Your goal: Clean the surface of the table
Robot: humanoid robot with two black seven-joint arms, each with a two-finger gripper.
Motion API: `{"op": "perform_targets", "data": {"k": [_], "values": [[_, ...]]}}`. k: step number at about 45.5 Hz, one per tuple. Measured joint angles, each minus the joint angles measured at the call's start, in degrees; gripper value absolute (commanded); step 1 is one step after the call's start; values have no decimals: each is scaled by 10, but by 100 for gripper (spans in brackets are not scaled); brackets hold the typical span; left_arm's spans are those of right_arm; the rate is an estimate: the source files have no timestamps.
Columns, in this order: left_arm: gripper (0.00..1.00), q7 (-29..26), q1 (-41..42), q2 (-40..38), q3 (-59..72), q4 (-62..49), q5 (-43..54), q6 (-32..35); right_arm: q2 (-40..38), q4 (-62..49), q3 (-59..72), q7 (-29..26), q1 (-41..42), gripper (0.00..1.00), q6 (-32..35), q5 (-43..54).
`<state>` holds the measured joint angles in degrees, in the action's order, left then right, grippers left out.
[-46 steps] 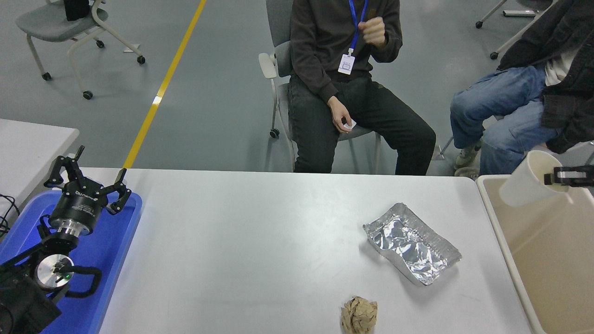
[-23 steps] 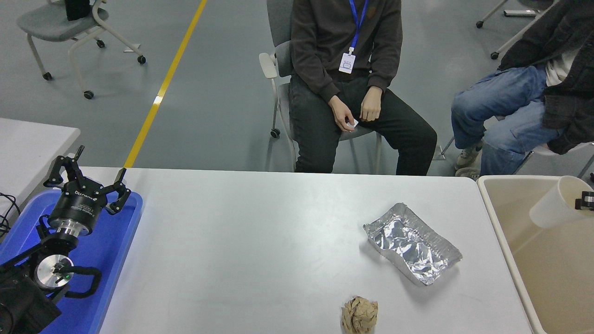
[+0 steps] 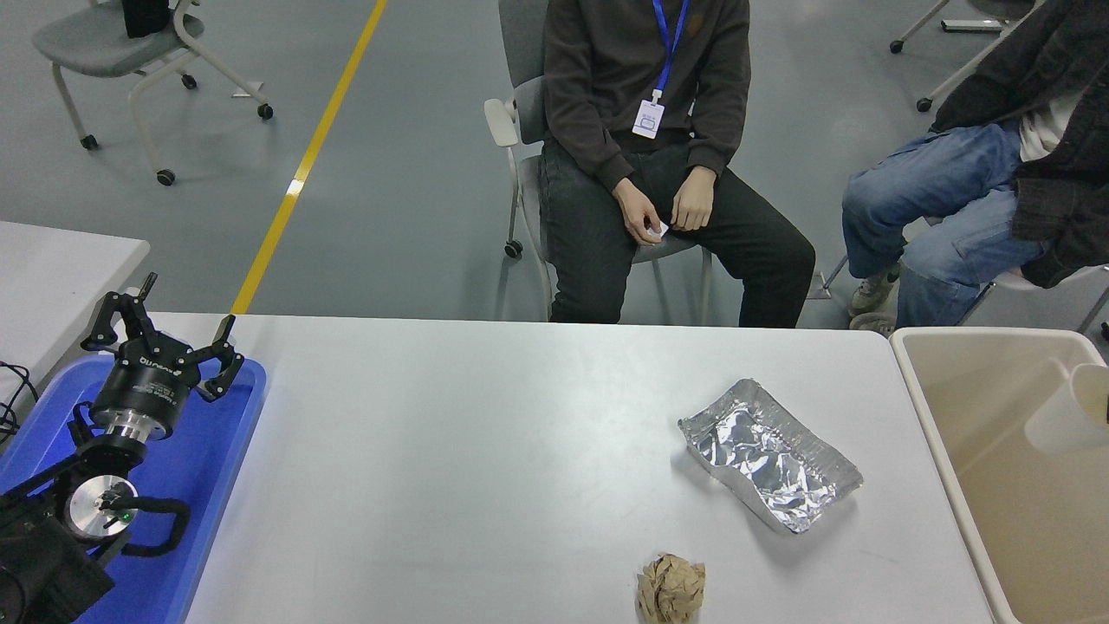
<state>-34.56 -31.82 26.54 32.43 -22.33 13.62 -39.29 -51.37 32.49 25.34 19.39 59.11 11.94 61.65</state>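
We have the table (image 3: 485, 451) filling the lower middle of the view, its far edge toward the two seated people and its right edge just beside a beige bin (image 3: 944, 433). Over that bin, at the picture's right margin, a white paper cup (image 3: 1067, 409) hangs tilted, mouth toward the right; our right hand is out of sight past the margin, so we cannot tell whether it grips the cup or has let go. We judge the step in hand to be dropping the cup into the bin.

At the table's left edge sits a blue tray (image 3: 221, 468), and above it our left hand (image 3: 165, 334) is parked with its fingers spread wide and empty.

Two things are left on the table: a crumpled foil pouch (image 3: 769, 455) toward the right edge, and a smaller ball of brown paper (image 3: 671, 589) at the near edge. Next, we reckon, the right arm must reach back for the foil pouch, whose flat shape calls for a light pinch.
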Motion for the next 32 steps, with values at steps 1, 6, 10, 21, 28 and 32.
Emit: {"op": "perform_targets", "data": {"k": [1,6,10,21,28,32], "values": [[100,0,0,0,0,0,0,0,8,-14,0,3,-6,0,-1,-1],[100,0,0,0,0,0,0,0,51,-94,2,21,-38,0,-3,-12],[100,0,0,0,0,0,0,0,85,-158,6,35,-65,0,-3,-25],[100,0,0,0,0,0,0,0,149,-267,15,56,-115,0,-6,-43],[100,-1,0,0,0,0,0,0,168,-294,18,59,-133,0,-19,-48],[100,-1,0,0,0,0,0,0,175,-307,20,58,-142,0,-28,-49]]}}
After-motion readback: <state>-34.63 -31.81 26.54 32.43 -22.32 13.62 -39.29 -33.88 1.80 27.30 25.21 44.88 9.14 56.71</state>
